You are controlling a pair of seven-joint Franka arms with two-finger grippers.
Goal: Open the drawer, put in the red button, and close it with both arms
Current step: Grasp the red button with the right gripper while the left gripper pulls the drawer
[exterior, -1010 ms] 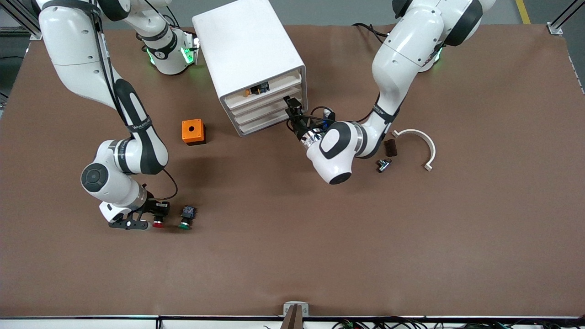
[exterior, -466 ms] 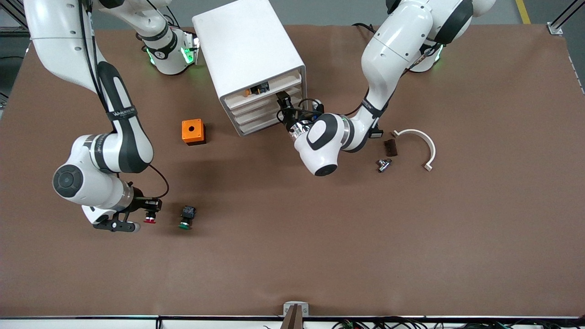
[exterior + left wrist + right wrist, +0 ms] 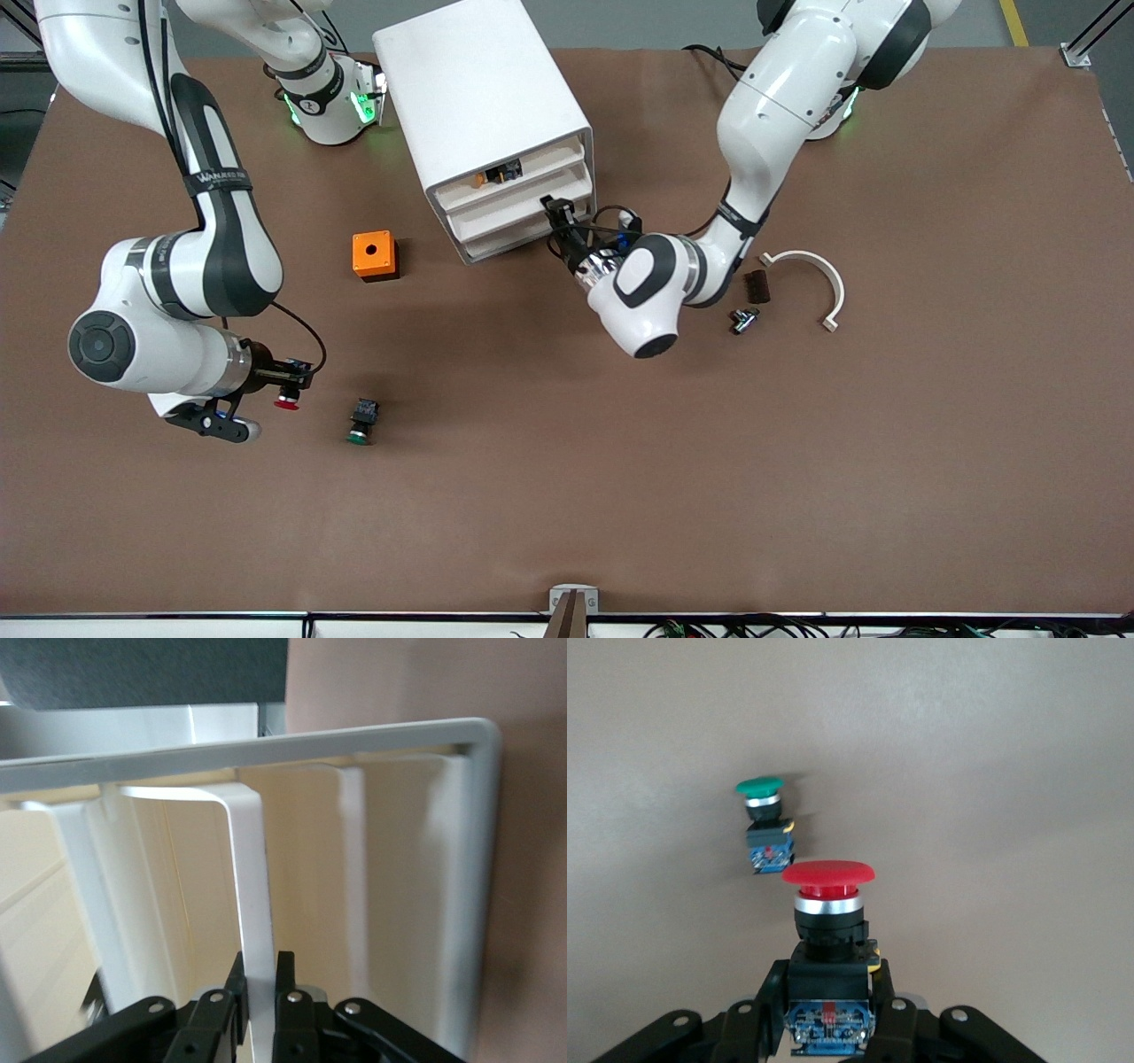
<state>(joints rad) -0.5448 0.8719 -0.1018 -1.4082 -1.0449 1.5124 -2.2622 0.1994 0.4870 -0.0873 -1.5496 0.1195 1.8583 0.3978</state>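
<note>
1. Already, the right hand pinches the red button by its black body and carries it clear of the brown surface, over the patch beside the green-capped twin, which lies on its side toward the right arm's end.
2. Meanwhile, the left hand is pressed together on the front lip of the drawer, the second tier of the white cabinet; its fingers clamp the thin white handle tab.
3. The drawer appears barely drawn out, if at all, so opening, dropping the button in and the two-armed closing all seem left to do.
4. Against half a second earlier, the right hand has carried the button higher and nearer to the front camera, and the left hand's fingers have finished closing on the tab.
5. The orange box sits untouched.
</note>
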